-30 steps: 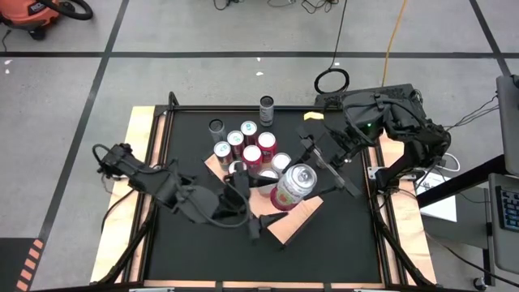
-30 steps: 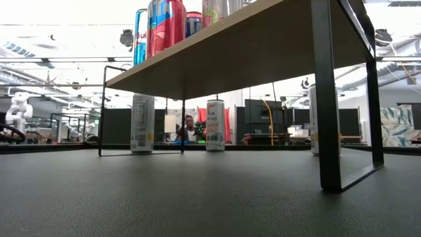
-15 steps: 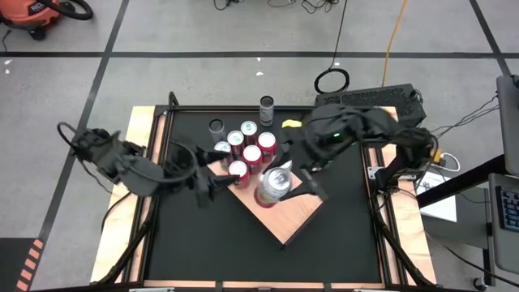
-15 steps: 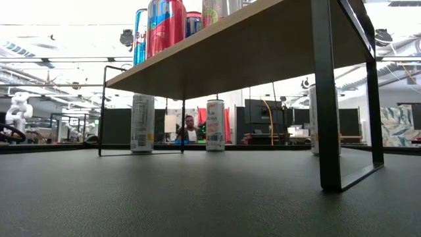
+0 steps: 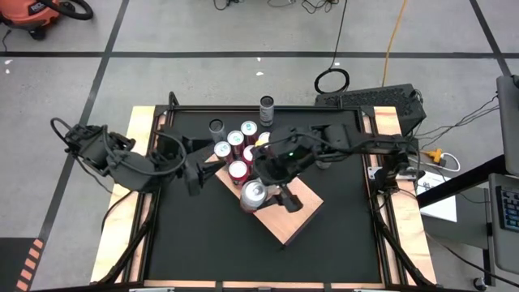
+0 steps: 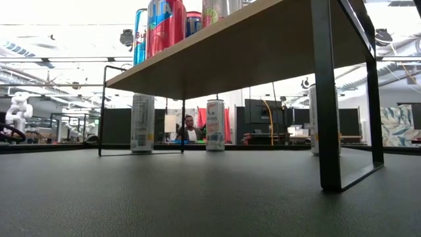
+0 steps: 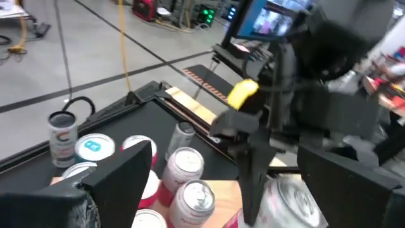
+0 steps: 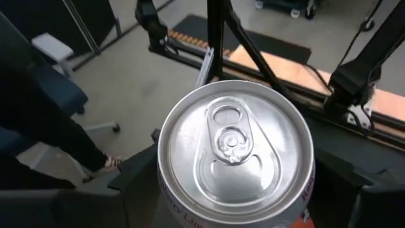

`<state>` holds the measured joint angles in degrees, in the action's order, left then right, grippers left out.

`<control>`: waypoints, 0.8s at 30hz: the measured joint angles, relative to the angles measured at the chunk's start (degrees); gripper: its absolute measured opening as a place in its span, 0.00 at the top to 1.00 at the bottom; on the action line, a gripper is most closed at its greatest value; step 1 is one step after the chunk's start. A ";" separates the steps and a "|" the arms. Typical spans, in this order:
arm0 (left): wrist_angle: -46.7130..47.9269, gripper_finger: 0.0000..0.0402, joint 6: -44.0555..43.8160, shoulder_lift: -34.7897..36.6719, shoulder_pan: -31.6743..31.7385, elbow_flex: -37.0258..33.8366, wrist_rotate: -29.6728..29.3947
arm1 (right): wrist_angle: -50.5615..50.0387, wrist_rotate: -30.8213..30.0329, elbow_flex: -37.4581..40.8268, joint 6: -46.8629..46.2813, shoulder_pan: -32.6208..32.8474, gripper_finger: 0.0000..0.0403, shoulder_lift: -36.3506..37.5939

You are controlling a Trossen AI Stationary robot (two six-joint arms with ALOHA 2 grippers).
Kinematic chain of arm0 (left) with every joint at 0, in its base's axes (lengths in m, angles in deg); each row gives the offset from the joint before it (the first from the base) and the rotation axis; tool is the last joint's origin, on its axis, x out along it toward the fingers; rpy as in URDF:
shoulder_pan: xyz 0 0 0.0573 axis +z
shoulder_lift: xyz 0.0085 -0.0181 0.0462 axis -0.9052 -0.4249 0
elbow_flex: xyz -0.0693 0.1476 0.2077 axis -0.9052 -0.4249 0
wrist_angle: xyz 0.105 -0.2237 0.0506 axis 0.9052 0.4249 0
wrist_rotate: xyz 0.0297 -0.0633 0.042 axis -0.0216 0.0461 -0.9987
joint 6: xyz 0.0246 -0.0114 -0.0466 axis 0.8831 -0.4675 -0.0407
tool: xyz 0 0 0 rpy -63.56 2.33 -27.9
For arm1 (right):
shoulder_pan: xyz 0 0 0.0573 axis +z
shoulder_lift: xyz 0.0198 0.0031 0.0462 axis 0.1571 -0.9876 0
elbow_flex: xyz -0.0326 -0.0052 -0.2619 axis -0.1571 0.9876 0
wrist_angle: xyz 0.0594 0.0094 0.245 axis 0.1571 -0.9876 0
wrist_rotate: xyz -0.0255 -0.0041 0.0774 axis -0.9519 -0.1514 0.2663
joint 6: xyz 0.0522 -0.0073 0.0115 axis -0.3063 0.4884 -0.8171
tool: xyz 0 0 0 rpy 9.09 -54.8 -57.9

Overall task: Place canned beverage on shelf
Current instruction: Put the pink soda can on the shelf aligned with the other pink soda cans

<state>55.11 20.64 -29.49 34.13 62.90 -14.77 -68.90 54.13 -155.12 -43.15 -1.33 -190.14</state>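
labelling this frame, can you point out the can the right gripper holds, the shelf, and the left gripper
held can (image 8: 235, 144): right wrist view, middle of its silver lid.
shelf (image 5: 302, 212): high view, bare wood near its front corner.
left gripper (image 5: 198, 173): high view, midway between its open fingertips, left of the shelf.

Silver-topped can (image 5: 254, 193) upright over the near-left part of the shelf (image 5: 296, 221), pull-tab top unopened, clamped in the right end effector (image 5: 265, 195). Shelf is a pale wood slab on black legs, set diagonally mid-table, red and white cans (image 5: 243, 150) clustered at its far end.
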 joint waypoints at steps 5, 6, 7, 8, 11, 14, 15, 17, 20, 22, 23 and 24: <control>2.67 0.01 -2.67 0.00 0.00 0.00 -2.15 | -0.57 -2.37 0.00 2.73 -0.02 0.30 -1.78; 2.84 0.01 -3.00 0.00 0.00 0.00 -2.50 | -0.81 -2.79 0.00 3.63 -0.02 0.30 -2.18; 2.97 0.01 -3.06 0.00 0.00 0.00 -2.75 | -1.19 -2.88 0.00 4.56 -0.04 0.30 -2.37; 3.02 0.01 -3.06 0.00 0.00 0.00 -2.91 | -1.77 -2.86 0.00 5.50 -0.15 0.30 -2.66; 3.04 0.01 -3.06 0.00 0.00 0.00 -2.95 | -4.19 -3.24 0.00 7.86 -0.24 0.30 -3.46; 3.07 0.01 -3.08 0.00 0.00 0.00 -2.96 | -6.78 -5.14 0.00 10.30 -0.22 0.30 -4.19; 3.07 0.01 -3.08 0.00 0.00 0.00 -2.98 | -7.22 -5.55 0.00 10.85 -0.23 0.30 -4.22; 3.22 0.01 -3.08 0.00 0.00 0.00 -2.98 | -7.53 -5.80 0.02 11.82 -0.24 0.30 -4.36; 3.24 0.01 -3.08 0.00 0.00 0.00 -2.99 | -7.64 -5.68 0.00 11.87 -0.26 0.30 -4.59; 3.24 0.01 -3.06 0.00 0.00 0.00 -3.01 | -7.82 -5.54 0.00 11.66 -0.24 0.30 -4.86; 3.24 0.01 -3.07 0.00 0.00 0.00 -3.01 | -7.76 -5.57 0.00 11.65 -0.24 0.30 -5.09; 3.24 0.01 -3.07 0.00 0.00 0.00 -3.01 | -7.72 -5.54 0.00 11.60 -0.24 0.30 -5.16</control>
<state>58.35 17.57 -29.49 34.13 62.90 -17.77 -76.62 48.59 -155.12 -31.55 -1.57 -195.30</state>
